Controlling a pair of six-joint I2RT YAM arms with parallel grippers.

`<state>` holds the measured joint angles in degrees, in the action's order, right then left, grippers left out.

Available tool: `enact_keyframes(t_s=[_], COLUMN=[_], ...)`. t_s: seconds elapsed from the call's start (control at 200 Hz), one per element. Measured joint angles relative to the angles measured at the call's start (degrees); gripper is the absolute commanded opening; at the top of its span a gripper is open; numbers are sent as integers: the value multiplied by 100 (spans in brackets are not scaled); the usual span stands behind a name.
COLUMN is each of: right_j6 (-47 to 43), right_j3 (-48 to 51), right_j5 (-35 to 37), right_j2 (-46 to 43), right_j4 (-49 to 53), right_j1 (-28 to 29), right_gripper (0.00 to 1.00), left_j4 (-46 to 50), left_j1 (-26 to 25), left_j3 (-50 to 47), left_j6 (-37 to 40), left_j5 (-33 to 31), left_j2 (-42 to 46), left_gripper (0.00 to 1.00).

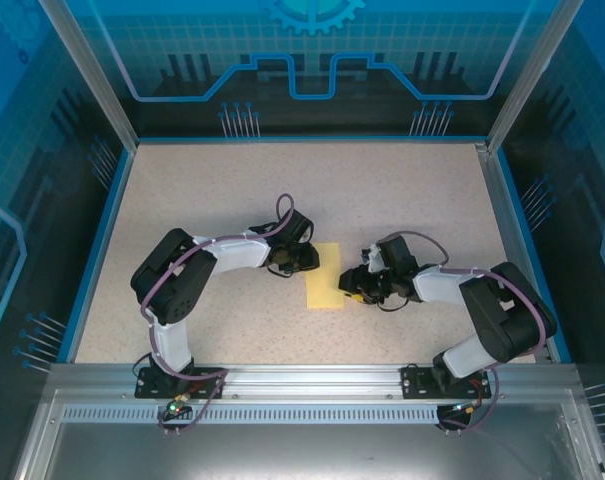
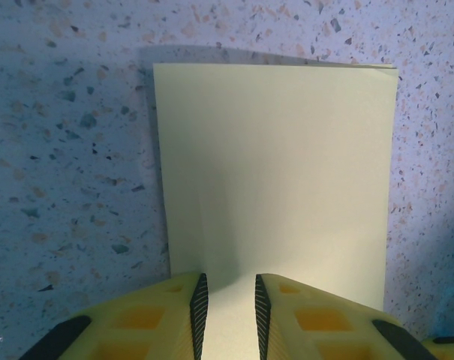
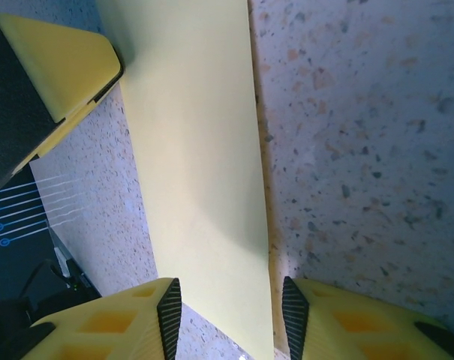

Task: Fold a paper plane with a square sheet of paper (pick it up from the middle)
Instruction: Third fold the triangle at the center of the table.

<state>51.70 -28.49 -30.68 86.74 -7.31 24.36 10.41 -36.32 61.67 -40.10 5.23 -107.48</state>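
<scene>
Now the folded sheet of paper [image 1: 324,277] lies flat mid-table [image 1: 382,190] between both grippers, long side running near to far. The left gripper [image 2: 228,300] jaws are a little apart, the right gripper [image 3: 230,307] jaws wider.

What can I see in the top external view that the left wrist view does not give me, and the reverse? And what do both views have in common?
The top external view gives the layout: the left gripper sits at the left edge of the square sheet of paper, and the right gripper sits at its right edge. The left wrist view gives close detail: its fingers stand slightly apart, with the sheet's surface between them. Both views show the pale-yellow sheet lying flat, as a rectangle, on the speckled table.
</scene>
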Motion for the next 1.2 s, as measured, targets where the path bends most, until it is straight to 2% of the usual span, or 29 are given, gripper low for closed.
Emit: enact_keyframes(t_s=[0.865,1.2], right_j6=[212,256], right_j3=[149,-205], right_j5=[-280,-286], right_j2=[-114,-7], right_j4=[-164,-216], right_j1=[52,52], right_gripper=[41,42], left_j4=[0,0], left_j1=[0,0], left_j3=[0,0], left_j6=[0,-2], left_j5=[4,4], left_j2=[0,0], left_gripper=[27,27])
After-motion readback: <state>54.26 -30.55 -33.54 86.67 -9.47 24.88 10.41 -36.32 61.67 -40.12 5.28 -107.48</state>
